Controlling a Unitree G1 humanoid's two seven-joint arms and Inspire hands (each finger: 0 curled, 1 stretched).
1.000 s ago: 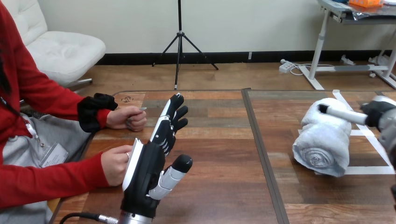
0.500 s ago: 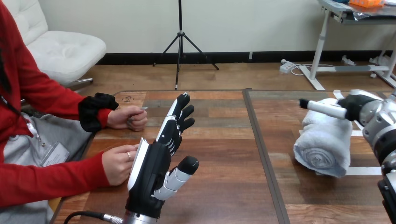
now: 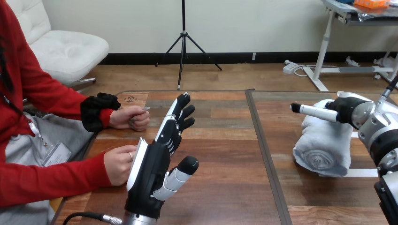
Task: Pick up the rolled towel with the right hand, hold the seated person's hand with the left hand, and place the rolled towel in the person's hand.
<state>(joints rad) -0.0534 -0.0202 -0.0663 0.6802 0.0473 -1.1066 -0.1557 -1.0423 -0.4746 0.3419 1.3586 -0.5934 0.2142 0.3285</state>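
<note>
A wooden table (image 3: 225, 168) with a seated person at its left. The robot's left hand (image 3: 152, 168) stands on edge, fingers straight, its white back just beside the person's hand at the view's lower left (image 3: 118, 164). The person's other hand (image 3: 131, 118) rests fisted farther back. At right, the right hand (image 3: 349, 108) is over the rolled towel (image 3: 323, 145), which lies on the table

Rolled towel (image 3: 324, 145) (pale) lying sideways.

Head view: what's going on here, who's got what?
Nobody holds the towel. It lies rolled on the table at the right, with the right hand over its far end; I can't tell if they touch. The left hand stands upright, fingers straight, beside the person's nearer hand and not gripping it. Neither pickup nor hand hold is done yet.
</note>
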